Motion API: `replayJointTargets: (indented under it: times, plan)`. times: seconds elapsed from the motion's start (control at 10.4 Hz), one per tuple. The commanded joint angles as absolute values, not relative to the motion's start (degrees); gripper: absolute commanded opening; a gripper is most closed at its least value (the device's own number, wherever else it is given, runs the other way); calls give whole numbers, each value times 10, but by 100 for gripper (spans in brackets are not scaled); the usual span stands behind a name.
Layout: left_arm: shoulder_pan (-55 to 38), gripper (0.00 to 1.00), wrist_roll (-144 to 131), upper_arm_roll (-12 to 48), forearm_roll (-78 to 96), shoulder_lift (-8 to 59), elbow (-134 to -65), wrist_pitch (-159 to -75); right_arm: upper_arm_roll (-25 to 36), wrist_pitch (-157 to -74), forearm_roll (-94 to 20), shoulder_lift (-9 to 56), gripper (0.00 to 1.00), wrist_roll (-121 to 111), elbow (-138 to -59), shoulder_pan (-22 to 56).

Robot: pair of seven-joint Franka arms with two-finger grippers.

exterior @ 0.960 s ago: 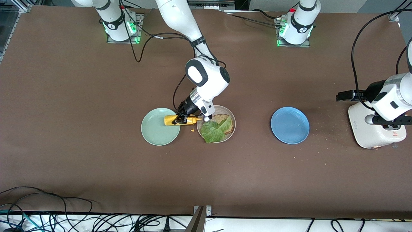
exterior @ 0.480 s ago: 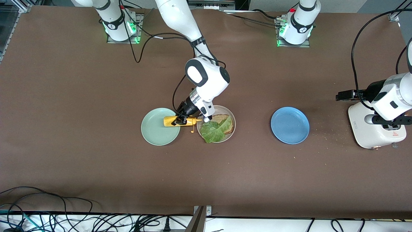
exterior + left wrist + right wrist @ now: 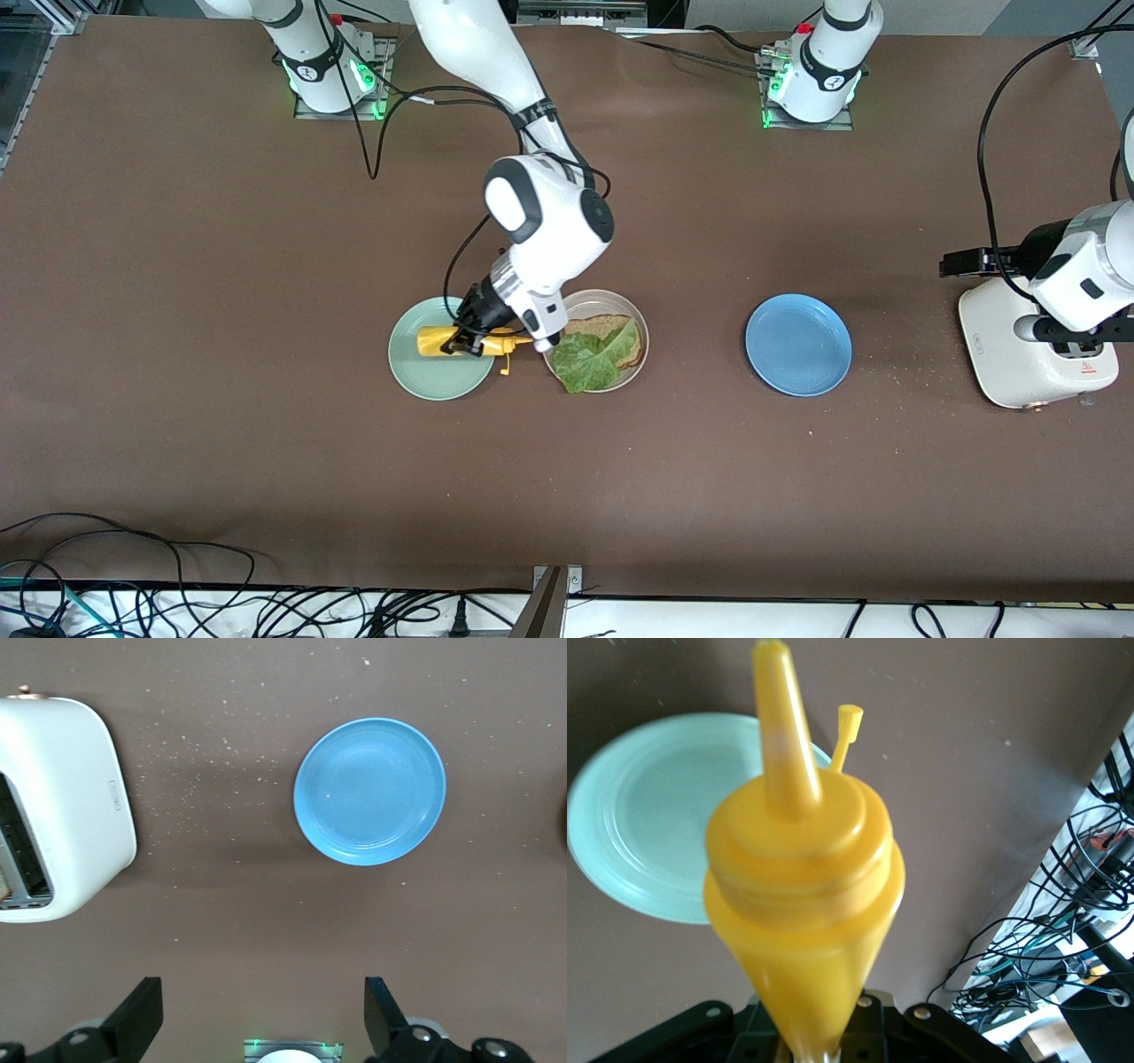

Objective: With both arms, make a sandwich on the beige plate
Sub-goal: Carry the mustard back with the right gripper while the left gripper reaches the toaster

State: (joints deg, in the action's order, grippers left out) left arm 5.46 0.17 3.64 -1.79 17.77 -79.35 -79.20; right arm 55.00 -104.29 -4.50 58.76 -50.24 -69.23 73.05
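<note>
While right gripper (image 3: 468, 338) clamps yellow sauce bottle (image 3: 443, 341) over mint-green plate (image 3: 416, 377), I'd set it down gently; left gripper (image 3: 261, 1023) waits, jaws wide, empty.

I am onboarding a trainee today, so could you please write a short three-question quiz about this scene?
1. True or false: the right gripper is shut on the yellow squeeze bottle.
2. What lies on the bread on the beige plate?
A. cheese
B. lettuce leaf
C. nothing
3. Over which object does the open left gripper wait?

Key:
1. True; it is over the mint-green plate.
2. B.
3. The white toaster, beside the blue plate.
</note>
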Motion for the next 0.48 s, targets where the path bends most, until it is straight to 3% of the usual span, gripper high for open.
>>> replayJointTargets:
  times: [0.0,0.38]
  plan:
    - [67,100,30,33,-42,175,-790,-766,611,-1005,-167,567,0,-584,-686,702]
    - [153,100,170,33,-100,172,-796,-769,705,-944,-463,556,0,-779,-746,608]
